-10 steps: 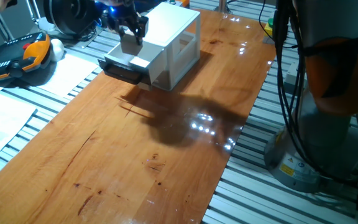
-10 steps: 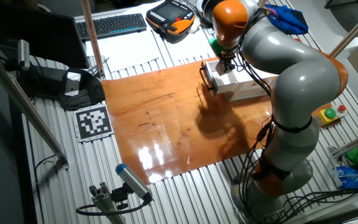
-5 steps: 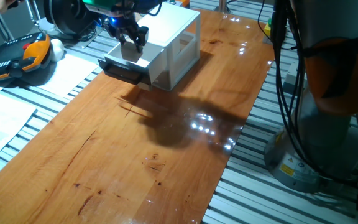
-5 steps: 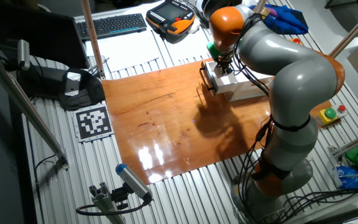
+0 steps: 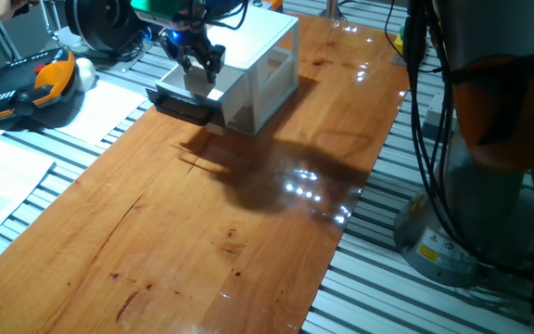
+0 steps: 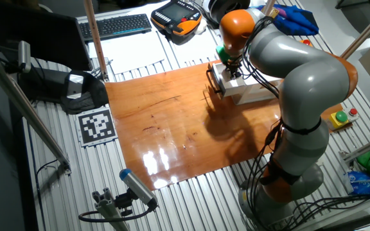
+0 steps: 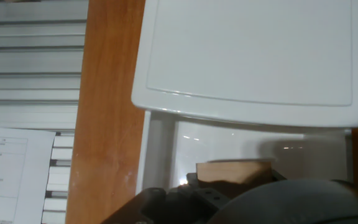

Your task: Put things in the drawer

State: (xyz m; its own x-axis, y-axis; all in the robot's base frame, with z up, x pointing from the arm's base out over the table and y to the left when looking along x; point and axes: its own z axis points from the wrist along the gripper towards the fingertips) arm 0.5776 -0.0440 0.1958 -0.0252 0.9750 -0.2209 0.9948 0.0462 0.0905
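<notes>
One cube held over open drawer

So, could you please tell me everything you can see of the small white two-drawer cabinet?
The small white two-drawer cabinet is boxy with a smooth flat top, standing upright near the far end of the wooden table. Its upper drawer, with a dark handle bar, is pulled open. The hand view shows a pale beige wooden cube held by the gripper over it. The gripper hovers above.

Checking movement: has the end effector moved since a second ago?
Yes. The end effector has come down over the open drawer, judged against the white cabinet.
</notes>
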